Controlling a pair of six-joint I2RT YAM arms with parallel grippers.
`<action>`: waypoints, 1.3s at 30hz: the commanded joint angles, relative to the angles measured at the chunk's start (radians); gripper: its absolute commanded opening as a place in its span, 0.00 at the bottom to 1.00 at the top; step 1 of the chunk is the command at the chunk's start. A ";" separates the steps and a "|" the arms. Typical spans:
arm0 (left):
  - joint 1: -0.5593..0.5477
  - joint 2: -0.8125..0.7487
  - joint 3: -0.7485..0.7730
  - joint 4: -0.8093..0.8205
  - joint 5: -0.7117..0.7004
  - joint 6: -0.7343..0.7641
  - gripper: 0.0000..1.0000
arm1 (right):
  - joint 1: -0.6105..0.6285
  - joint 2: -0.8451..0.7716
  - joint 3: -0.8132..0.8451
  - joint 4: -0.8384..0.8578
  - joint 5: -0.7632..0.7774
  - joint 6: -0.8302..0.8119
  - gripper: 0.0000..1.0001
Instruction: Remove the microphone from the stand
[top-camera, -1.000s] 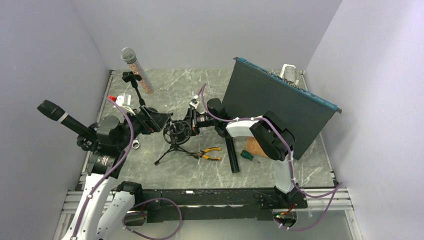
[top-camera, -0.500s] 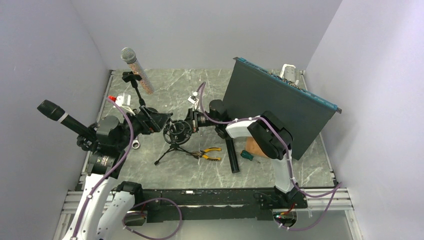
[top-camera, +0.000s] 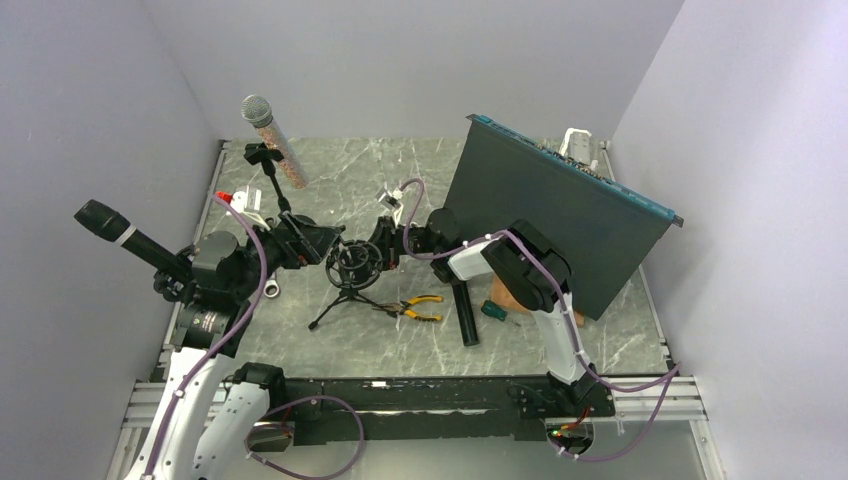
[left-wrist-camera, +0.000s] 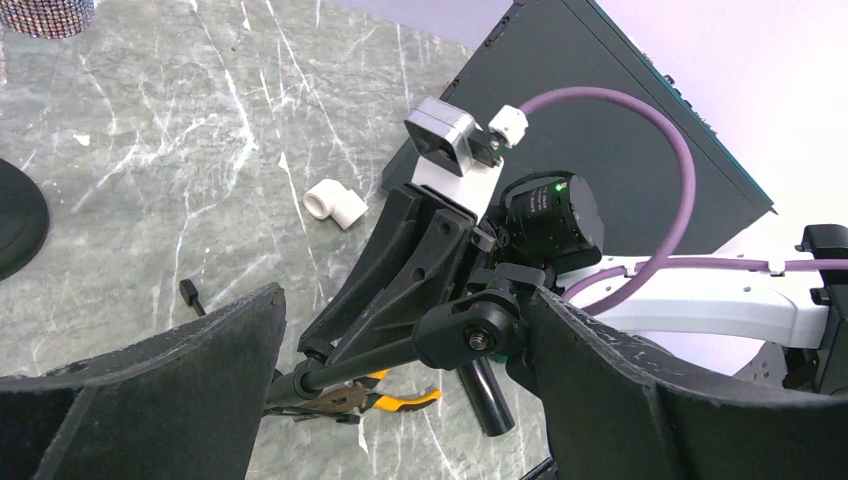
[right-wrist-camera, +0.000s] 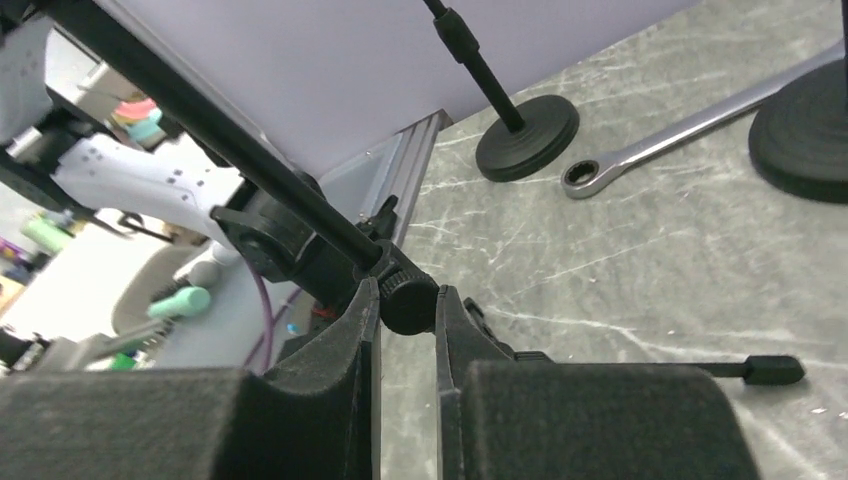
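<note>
Right wrist view: right gripper (right-wrist-camera: 405, 296) clamped on stand knob (right-wrist-camera: 410, 306); right arm (top-camera: 520, 262) extended leftward. Left gripper (left-wrist-camera: 405, 300) spread wide.

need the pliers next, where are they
In the top view, the orange-handled pliers lie on the table, between the tripod stand and the black cylinder.
</note>
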 joint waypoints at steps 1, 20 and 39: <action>0.002 0.022 -0.053 -0.266 -0.010 0.099 0.92 | 0.000 -0.009 0.042 -0.027 -0.002 -0.257 0.00; 0.002 0.003 -0.116 -0.248 -0.027 0.109 0.93 | -0.008 -0.508 -0.211 -0.652 0.477 -0.425 0.70; 0.002 -0.045 -0.147 -0.273 -0.050 0.071 0.91 | -0.004 -0.267 0.049 -0.824 0.262 0.223 0.58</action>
